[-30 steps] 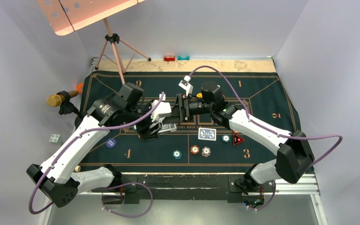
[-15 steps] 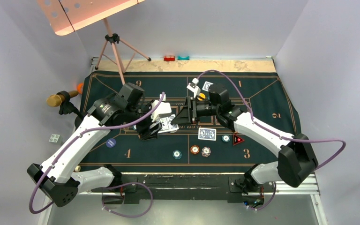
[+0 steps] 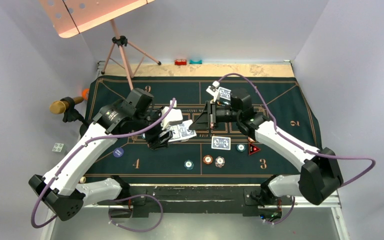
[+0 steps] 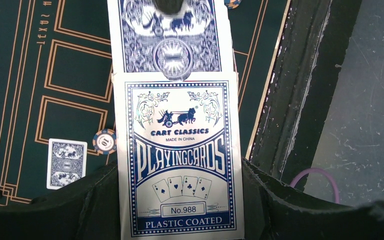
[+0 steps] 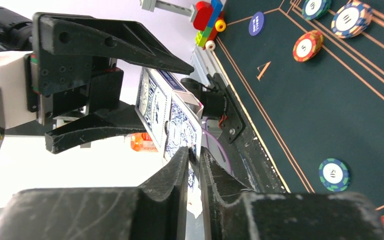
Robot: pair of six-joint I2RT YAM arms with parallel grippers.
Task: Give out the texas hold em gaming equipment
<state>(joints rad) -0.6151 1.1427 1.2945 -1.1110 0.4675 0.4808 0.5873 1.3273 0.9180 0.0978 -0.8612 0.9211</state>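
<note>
My left gripper point(image 4: 180, 205) is shut on a blue-and-white playing card box point(image 4: 180, 165), held above the green mat point(image 3: 280, 107). A stack of playing cards point(image 4: 170, 35) sticks out of the box's open end. My right gripper point(image 5: 194, 152) is shut on that stack's point(image 5: 182, 132) edge, facing the left gripper point(image 3: 167, 134) mid-mat. One card point(image 3: 221, 143) lies face down on the mat, another point(image 3: 223, 93) behind the right wrist. Striped chips point(image 3: 208, 159) point(image 3: 189, 164) point(image 3: 241, 147), a red triangle marker point(image 3: 253, 149) and a blue disc point(image 3: 118, 152) lie along the near half.
A tripod stand point(image 3: 122, 50) holding a pink board rises at the mat's back left. Small red and teal blocks point(image 3: 187, 62) sit at the back edge. A microphone-like object point(image 3: 62, 106) is left of the mat. White walls enclose three sides.
My right gripper closed on the cards' end and moved right, drawing the cards partway out of the box. The left arm held still.
</note>
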